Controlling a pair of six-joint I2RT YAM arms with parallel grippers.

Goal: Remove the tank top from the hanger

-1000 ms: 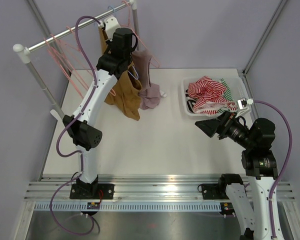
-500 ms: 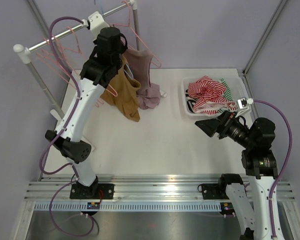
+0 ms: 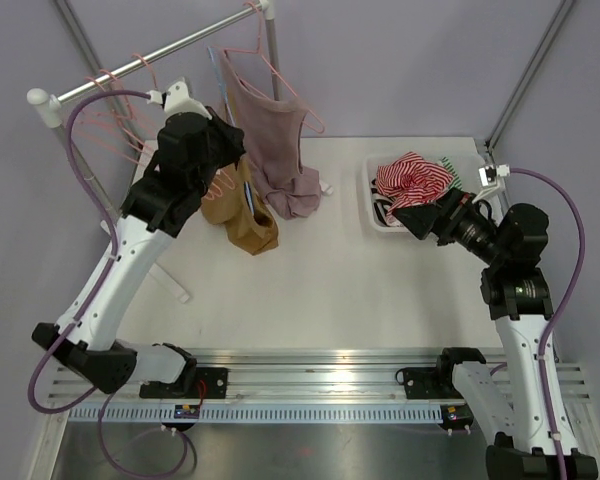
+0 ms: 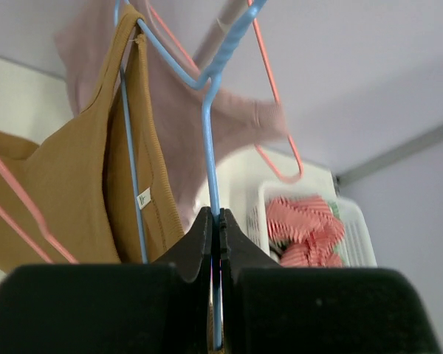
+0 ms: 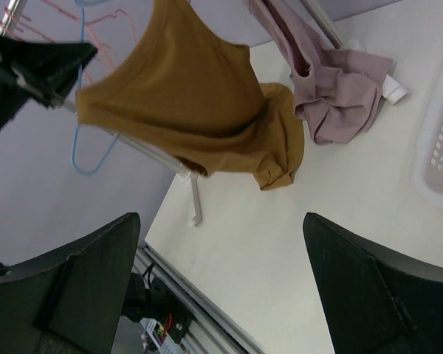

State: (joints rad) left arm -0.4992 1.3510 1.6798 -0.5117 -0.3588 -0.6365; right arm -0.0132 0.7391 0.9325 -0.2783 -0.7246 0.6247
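A mustard-brown tank top hangs on a blue wire hanger, and its hem bunches on the table. My left gripper is shut on the hanger's wire and holds it below the rail, apart from it. The left wrist view shows the top's strap and label on the hanger. The right wrist view shows the top and the hanger from across the table. My right gripper is open and empty, in the air by the basket.
A mauve tank top hangs on a pink hanger from the rail, its hem on the table. Several empty pink hangers hang at the rail's left. A white basket holds striped clothes. The rack's white foot lies on the table.
My left arm has carried the blue hanger and brown top off the rail, slightly up and towards the front of the table. My right gripper has risen slightly towards the basket.
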